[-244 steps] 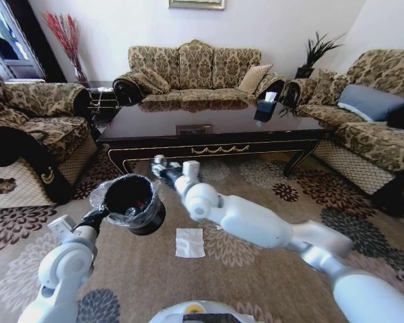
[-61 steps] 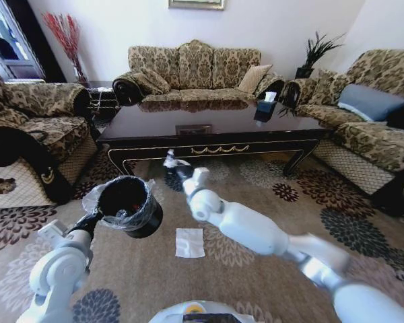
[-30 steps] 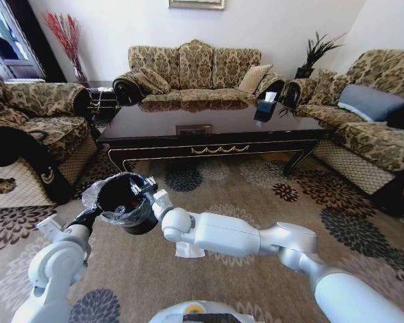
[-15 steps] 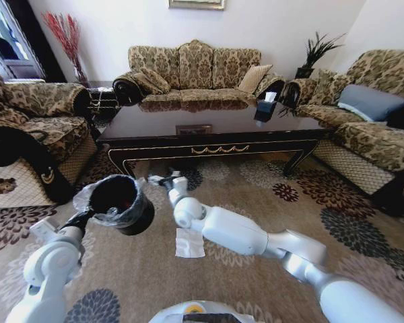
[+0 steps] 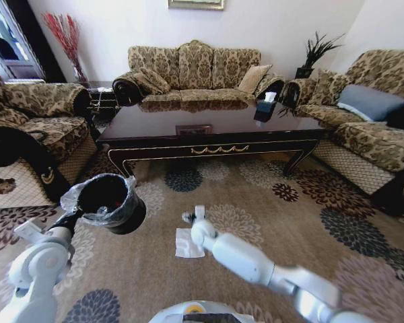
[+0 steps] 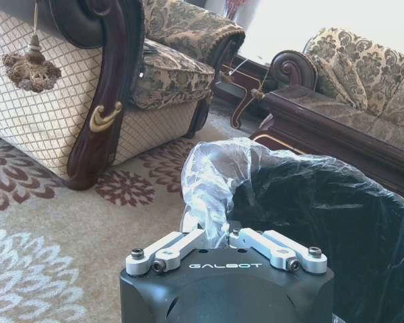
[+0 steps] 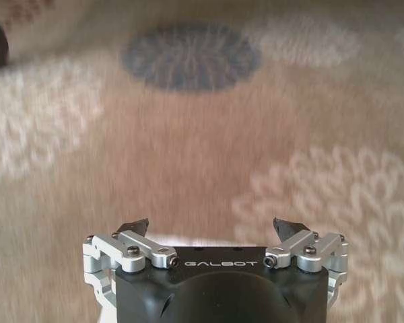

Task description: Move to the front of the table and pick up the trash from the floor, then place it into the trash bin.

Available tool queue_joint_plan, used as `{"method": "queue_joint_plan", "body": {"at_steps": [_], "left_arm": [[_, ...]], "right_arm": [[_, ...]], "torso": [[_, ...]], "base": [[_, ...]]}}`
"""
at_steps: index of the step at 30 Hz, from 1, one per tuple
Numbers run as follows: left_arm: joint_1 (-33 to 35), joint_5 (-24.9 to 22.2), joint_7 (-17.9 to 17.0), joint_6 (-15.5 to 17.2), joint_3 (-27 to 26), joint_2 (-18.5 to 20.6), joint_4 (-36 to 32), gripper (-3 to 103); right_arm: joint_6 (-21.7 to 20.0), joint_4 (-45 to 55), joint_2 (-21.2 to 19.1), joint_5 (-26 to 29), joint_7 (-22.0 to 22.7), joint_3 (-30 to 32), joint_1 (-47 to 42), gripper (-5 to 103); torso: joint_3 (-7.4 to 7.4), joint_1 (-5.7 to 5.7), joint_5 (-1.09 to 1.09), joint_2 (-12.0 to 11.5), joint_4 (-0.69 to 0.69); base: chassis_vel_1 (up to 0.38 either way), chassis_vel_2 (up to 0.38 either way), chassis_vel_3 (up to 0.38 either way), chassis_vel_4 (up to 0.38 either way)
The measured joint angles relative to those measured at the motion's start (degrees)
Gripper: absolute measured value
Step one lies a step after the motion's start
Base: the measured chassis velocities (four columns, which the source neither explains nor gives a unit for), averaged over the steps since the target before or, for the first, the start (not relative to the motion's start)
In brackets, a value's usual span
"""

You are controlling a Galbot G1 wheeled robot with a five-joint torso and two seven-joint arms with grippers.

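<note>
Floral sofas ring the dark table, with the patterned floor spreading before it. On that carpet lies the white napkin, and the right gripper hovers just above it, jaws spread wide and empty. Off to the left, the left gripper has its jaws clamped on the liner-covered rim of the trash bin, holding it above the carpet.

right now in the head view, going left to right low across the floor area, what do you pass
left gripper gripping the trash bin's rim → trash bin held up off the floor → white napkin lying flat on the carpet → right gripper, open, just above the napkin's far edge
</note>
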Motion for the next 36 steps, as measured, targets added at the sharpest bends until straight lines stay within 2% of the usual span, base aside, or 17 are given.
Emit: {"method": "queue_joint_plan", "body": {"at_steps": [8,16,22,32,36], "left_arm": [[0.93,0.1,0.0,0.05,-0.64,-0.55,-1.07,3],[1.35,0.17,0.0,0.05,-0.86,-0.73,-1.88,3],[1.89,0.76,0.0,0.05,-0.75,-1.12,-2.5,3],[2.58,1.35,-0.03,0.05,-0.83,-1.52,-3.26,3],[2.8,1.33,-0.21,0.06,-1.33,-1.21,-3.85,3]], "right_arm": [[0.11,-3.39,1.59,-3.06,-0.11,-5.91,-1.39,100],[0.43,-5.09,1.48,-4.24,-1.01,-8.65,-2.75,100],[2.44,-7.37,1.16,-6.53,-4.78,-10.36,-3.54,100],[3.34,-11.45,2.33,-5.81,-7.35,-10.67,-2.71,100],[4.35,-15.39,3.0,-5.57,-9.93,-10.25,-2.42,100]], "torso": [[0.0,0.0,-0.01,0.0,0.0],[0.0,0.0,-0.01,0.0,0.0],[0.0,0.0,-0.01,0.0,-0.01],[0.0,0.0,-0.01,0.0,0.0],[0.0,0.0,0.0,0.0,0.0]], "base": [[0.0,0.0,0.0,0.0],[0.0,0.0,0.0,0.0],[0.0,0.0,0.0,0.0],[0.0,0.0,0.0,0.0],[0.0,0.0,0.0,0.0]]}}
